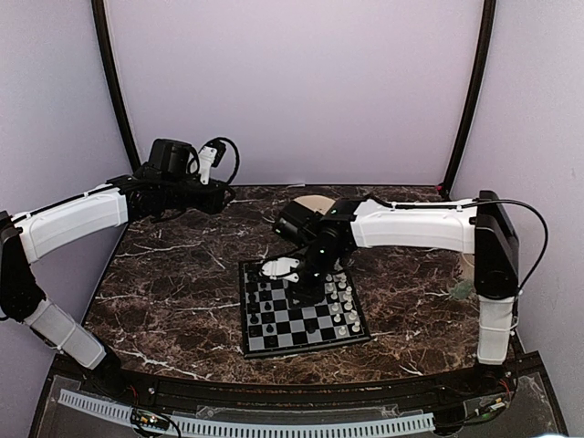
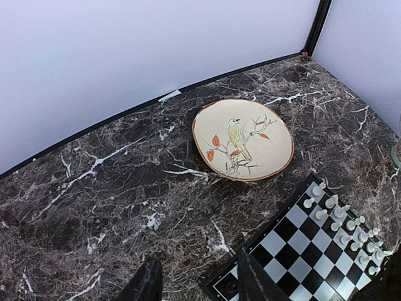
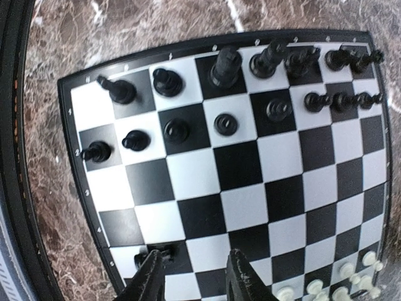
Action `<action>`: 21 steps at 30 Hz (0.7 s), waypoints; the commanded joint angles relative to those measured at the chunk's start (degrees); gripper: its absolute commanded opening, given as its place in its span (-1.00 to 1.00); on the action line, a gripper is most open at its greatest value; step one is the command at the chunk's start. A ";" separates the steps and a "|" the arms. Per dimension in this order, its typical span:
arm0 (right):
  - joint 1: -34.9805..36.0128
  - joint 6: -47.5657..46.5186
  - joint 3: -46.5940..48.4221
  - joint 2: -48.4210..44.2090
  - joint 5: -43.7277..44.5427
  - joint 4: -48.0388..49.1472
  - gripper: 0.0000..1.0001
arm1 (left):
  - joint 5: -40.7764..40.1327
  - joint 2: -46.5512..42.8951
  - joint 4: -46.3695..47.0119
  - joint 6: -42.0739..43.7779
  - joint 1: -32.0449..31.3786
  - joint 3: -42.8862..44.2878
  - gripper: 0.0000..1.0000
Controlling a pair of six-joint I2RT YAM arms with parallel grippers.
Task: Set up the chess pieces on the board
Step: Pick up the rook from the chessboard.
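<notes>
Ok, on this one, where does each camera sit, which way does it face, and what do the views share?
Top external: above and behind the robot, looking down on the table and board; left arm and right arm show.
Left wrist: high on the left, looking down at the plate and a board corner; left gripper at bottom.
Right wrist: close over the board, facing the black pieces; right gripper at bottom.
Shared: the board, in all three.
</notes>
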 commanded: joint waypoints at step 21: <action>2.18 8.95 -4.75 1.63 1.29 1.24 -0.14 | 0.69 0.54 -0.56 0.46 -0.12 0.16 -0.15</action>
